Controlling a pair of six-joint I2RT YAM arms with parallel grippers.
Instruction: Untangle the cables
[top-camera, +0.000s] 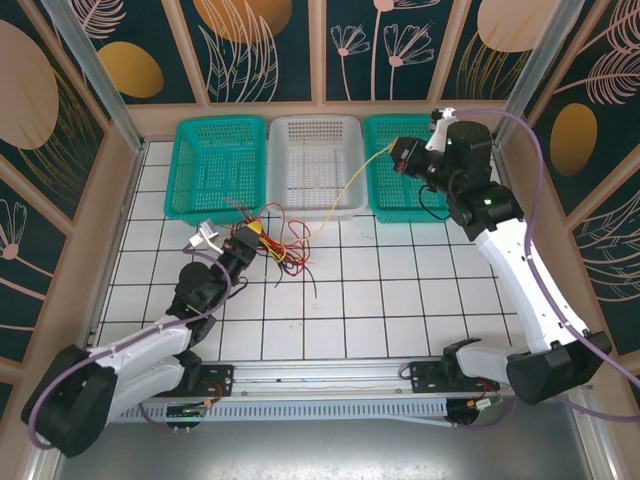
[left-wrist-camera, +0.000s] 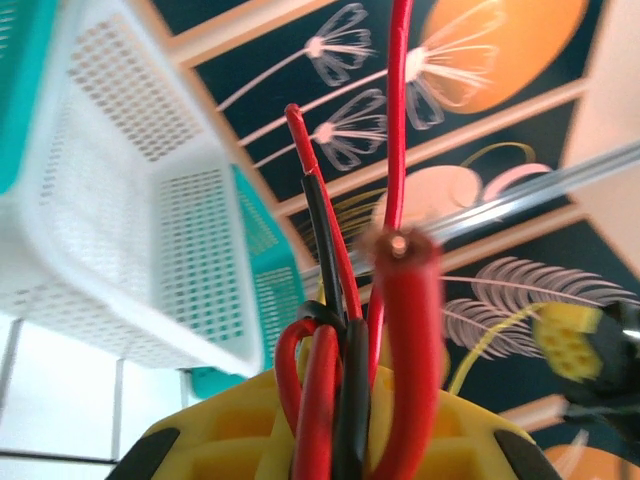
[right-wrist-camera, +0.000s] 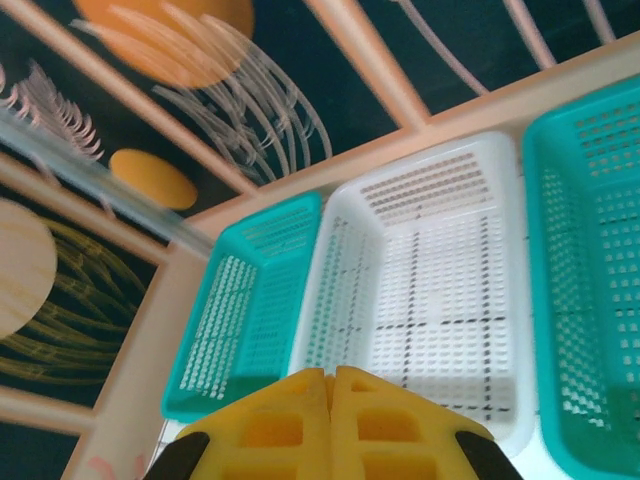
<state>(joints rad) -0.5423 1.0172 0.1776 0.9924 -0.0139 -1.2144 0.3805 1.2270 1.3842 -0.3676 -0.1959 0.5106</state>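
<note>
Cables: red, black and yellow tangle on tiles, left of centre, just near of white basket. Left gripper clamped on red and black strands. Yellow strand rises right to right gripper, pads pressed together on it.
</note>
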